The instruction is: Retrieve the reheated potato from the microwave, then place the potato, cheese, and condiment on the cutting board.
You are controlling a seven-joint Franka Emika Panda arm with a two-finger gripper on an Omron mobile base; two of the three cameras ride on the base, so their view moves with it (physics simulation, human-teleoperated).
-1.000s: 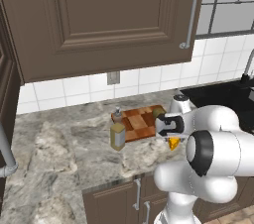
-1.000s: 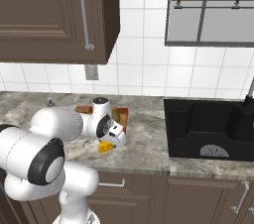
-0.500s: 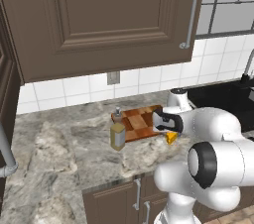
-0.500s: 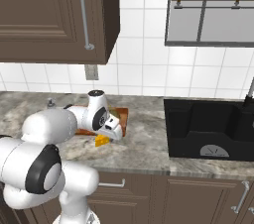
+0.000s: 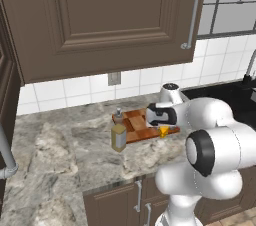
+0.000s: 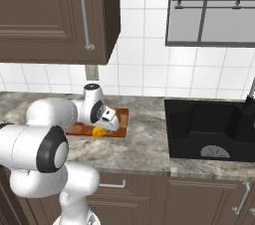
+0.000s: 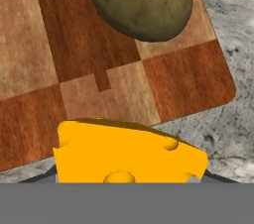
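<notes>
My gripper is shut on the cheese, a yellow-orange wedge with holes, held low over the near edge of the cutting board. The brownish potato lies on the checkered board just beyond the cheese. In the left base view the gripper hangs over the board's right end, with the cheese under it. The condiment, a small bottle with tan contents, stands on the counter at the board's left front corner. The right base view shows the cheese at the board's front edge. The microwave is out of view.
A black sink is set into the grey stone counter to the right of the board. Dark wall cabinets hang above the counter. Lower cabinet doors run along the counter's front edge.
The hand has carried the cheese a little leftward and back, from the counter beside the board to over the board's near edge. The bottle and board stayed put.
</notes>
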